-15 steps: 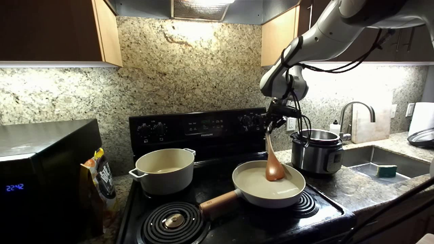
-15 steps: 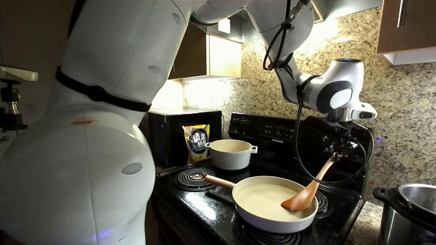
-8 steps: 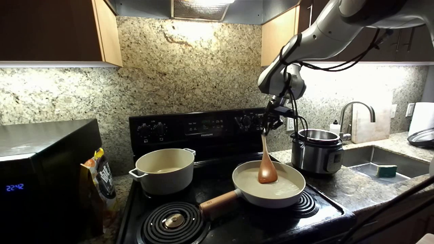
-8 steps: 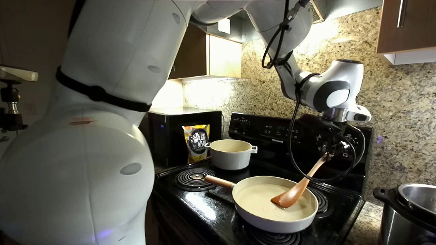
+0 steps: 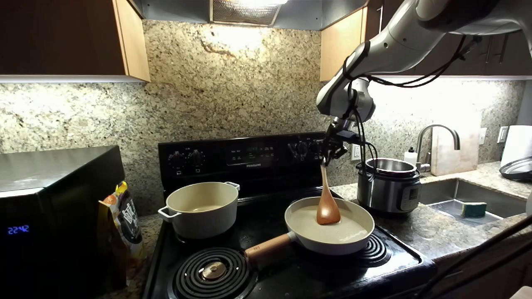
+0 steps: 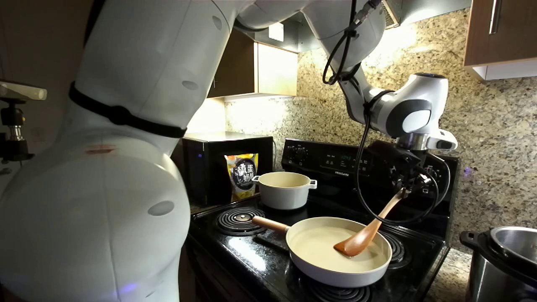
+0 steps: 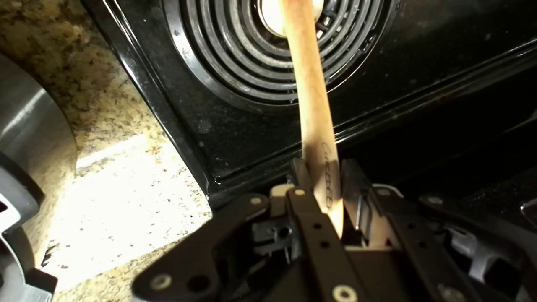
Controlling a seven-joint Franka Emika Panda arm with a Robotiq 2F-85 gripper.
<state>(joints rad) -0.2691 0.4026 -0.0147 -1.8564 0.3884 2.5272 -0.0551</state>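
1. Presently, the wooden spatula (image 5: 328,209) slants down into the pan (image 6: 335,279); its head lies nearer the pan's middle than one second earlier, when it sits closer to the rim opposite the pan handle (image 5: 270,246).
2. Shifted likewise over that second, the gripper (image 7: 323,172) matches its half-second-old position in both exterior views. Its jaws stand narrow, one pad on each side of the spatula's upper shaft, gripping it.
3. Unchanged: the pan, near the right edge of the stove (image 5: 316,278) as one faces the control panel (image 5: 243,155), and the pot (image 5: 208,226) at the rear left corner.
4. Lettering: dark cursive script marks the spatula's shaft, apparently beginning with C, the remainder unclear (wrist view); the pan handle carries a mark too small to read.
5. Brand: FRIGIDAIRE, on the control panel along the stove's rear edge; the panel's green digits are blurred.
6. Beyond the stove's left edge, the microwave (image 5: 62,245) shows 22:42, and a bag (image 6: 243,175) bears white Chinese characters on a dark disc.
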